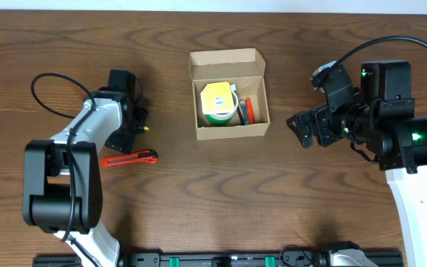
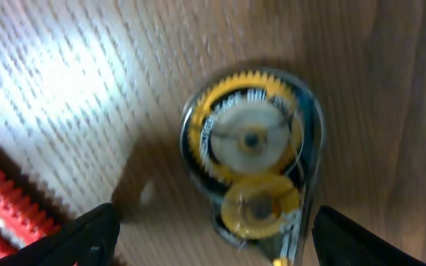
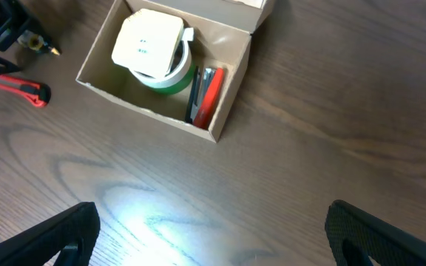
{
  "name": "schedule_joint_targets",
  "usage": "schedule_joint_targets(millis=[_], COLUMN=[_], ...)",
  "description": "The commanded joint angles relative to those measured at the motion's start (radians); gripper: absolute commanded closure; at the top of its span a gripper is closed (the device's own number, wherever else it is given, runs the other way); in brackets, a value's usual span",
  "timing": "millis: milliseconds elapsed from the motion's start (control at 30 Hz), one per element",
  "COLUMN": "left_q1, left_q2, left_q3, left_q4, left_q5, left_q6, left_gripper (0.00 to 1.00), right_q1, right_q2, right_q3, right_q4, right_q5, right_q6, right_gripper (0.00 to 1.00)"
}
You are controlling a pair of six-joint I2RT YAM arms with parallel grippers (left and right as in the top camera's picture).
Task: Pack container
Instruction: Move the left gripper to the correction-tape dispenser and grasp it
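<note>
The container, a tan cardboard box (image 1: pixel 228 130) with its flap lid open, sits at the table's middle; it also shows in the right wrist view (image 3: pixel 220 111). Inside lie a green tape roll with a white-yellow pack on it (image 1: pixel 219 104) and a red tool (image 1: pixel 248 110). My left gripper (image 2: pixel 217 240) is open just above a clear correction-tape dispenser with yellow gears (image 2: pixel 254 159) lying on the table, its fingers either side of it. In the overhead view the gripper (image 1: pixel 133 122) covers most of the dispenser. My right gripper (image 1: pixel 302 130) is open and empty, right of the box.
A red utility knife (image 1: pixel 130 158) lies on the table just in front of the left gripper; its edge shows in the left wrist view (image 2: pixel 2 207). A black cable (image 1: pixel 54 85) loops behind the left arm.
</note>
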Motion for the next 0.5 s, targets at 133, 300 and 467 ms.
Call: schedule_joint_targets(millis=[133,300,467], left_q1=[0.021,0.021,0.021], left_q2=[0.037,0.037,0.037], left_q3=[0.062,0.064,0.064], left_q4=[-0.019,-0.020,-0.021], left_q5=[-0.002,-0.009,-0.027], left_q6=[-0.004,-0.003,-0.003], left_gripper=[0.27,0.47,0.52], right_q1=[-0.001,-0.001,-0.001], right_q2=[-0.006,-0.006,-0.006], right_q3=[0.002,0.002,0.002], right_q4=[0.000,0.000,0.000], right_q5=[-0.010,-0.010,-0.010], right_q6=[-0.013,-0.013,-0.013], right_gripper=[0.01,0.01,0.01])
